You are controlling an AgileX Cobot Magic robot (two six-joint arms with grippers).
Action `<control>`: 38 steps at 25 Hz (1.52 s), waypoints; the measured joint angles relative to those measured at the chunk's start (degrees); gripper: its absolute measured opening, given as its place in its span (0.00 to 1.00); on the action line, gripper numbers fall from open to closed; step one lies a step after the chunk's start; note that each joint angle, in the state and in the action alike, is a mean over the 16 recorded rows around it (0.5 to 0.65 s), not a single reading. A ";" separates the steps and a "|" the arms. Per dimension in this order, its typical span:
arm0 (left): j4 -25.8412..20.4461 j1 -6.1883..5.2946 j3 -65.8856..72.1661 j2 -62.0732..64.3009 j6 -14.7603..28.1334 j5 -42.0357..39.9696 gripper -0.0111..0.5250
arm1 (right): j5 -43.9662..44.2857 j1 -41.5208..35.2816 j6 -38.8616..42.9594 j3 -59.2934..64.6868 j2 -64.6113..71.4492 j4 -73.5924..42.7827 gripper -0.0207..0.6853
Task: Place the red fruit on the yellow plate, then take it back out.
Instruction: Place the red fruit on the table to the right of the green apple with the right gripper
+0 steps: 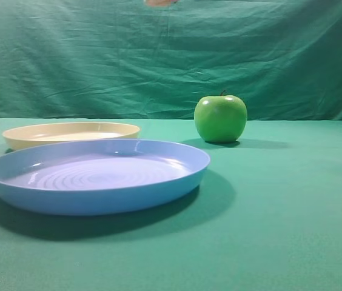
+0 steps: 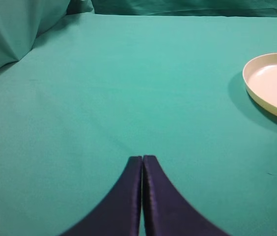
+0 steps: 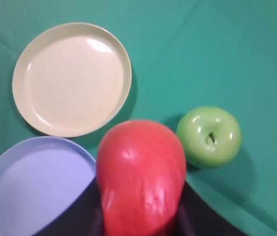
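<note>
Green-clothed desk (image 1: 292, 212). Blue plate (image 1: 98, 176) in front, empty yellow plate (image 3: 72, 78) behind. Green apple (image 3: 209, 136) alone. Red fruit (image 3: 141, 177) clamped in right pincer (image 3: 143, 216), aloft over plates. Left pincer (image 2: 142, 169) closed, empty.

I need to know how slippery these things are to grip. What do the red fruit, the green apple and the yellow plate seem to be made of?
Red fruit: probably plastic or wax, glossy skin with soft highlights.
Green apple: likely an imitation too, very shiny and uniformly green.
Yellow plate: looks like smooth moulded plastic with a faint sheen and a low rim.
</note>
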 joint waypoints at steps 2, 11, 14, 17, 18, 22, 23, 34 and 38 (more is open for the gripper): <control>0.00 0.00 0.00 0.00 0.00 0.00 0.02 | -2.02 -1.07 0.56 6.26 -4.03 -0.53 0.31; 0.00 0.00 0.00 0.00 0.00 0.00 0.02 | -14.78 -7.80 2.02 37.12 -19.26 -1.21 0.31; 0.00 0.00 0.00 0.00 0.00 0.00 0.02 | -19.28 -10.06 2.15 45.87 -22.10 -1.28 0.31; 0.00 0.00 0.00 0.00 0.00 0.00 0.02 | -23.56 -11.88 2.09 52.87 -23.59 -1.32 0.31; 0.00 0.00 0.00 0.00 0.00 0.00 0.02 | -24.90 -12.39 2.01 54.78 -23.80 -1.33 0.31; 0.00 0.00 0.00 0.00 0.00 0.00 0.02 | -29.75 -13.85 1.47 60.40 -23.53 -1.35 0.35; 0.00 0.00 0.00 0.00 0.00 0.00 0.02 | -30.80 -14.06 1.30 61.36 -23.27 -1.35 0.37; 0.00 0.00 0.00 0.00 0.00 0.00 0.02 | -34.85 -14.37 -0.56 62.91 -20.00 -1.41 0.78; 0.00 0.00 0.00 0.00 0.00 0.00 0.02 | -31.55 -14.37 -0.72 59.83 -20.28 -1.44 0.90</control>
